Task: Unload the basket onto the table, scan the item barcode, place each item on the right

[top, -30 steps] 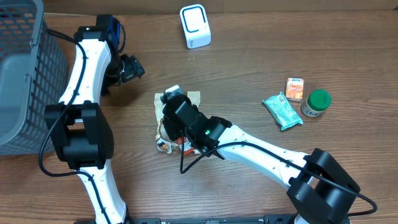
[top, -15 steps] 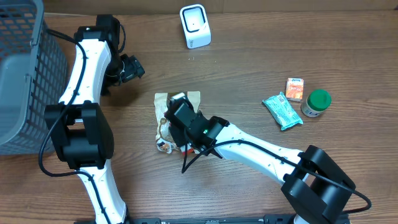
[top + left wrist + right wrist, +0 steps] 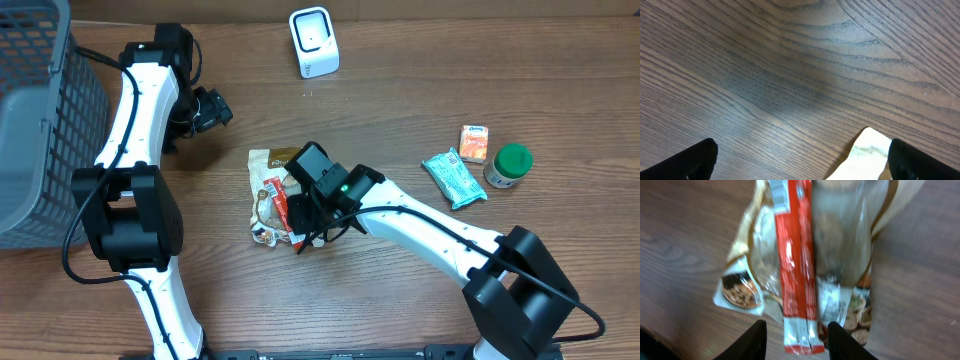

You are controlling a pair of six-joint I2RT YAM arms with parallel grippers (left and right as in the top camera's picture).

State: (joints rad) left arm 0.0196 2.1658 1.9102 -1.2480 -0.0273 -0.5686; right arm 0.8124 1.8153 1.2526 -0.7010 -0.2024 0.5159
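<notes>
The item is a red stick packet, lying flat on a clear snack bag (image 3: 272, 190) on the table; its red front (image 3: 792, 275) and a white printed label (image 3: 832, 302) face up in the right wrist view. My right gripper (image 3: 308, 222) hovers over the bag's lower end. In its own view the right gripper (image 3: 799, 342) is open, its fingers standing either side of the packet's end with gaps. The white scanner (image 3: 314, 42) stands at the back. My left gripper (image 3: 210, 108) is up left of the bag, seen wide open (image 3: 802, 160) over bare wood, with a bag corner (image 3: 867, 150) beside its right finger.
A grey mesh basket (image 3: 40, 120) stands at the left edge. To the right lie a teal packet (image 3: 453, 178), a small orange box (image 3: 474, 143) and a green-lidded jar (image 3: 510, 165).
My right gripper has let go of the red packet and moved lower and toward the front, still over the bag. The bag now lies flatter with the red packet uncovered. The left arm has not moved.
</notes>
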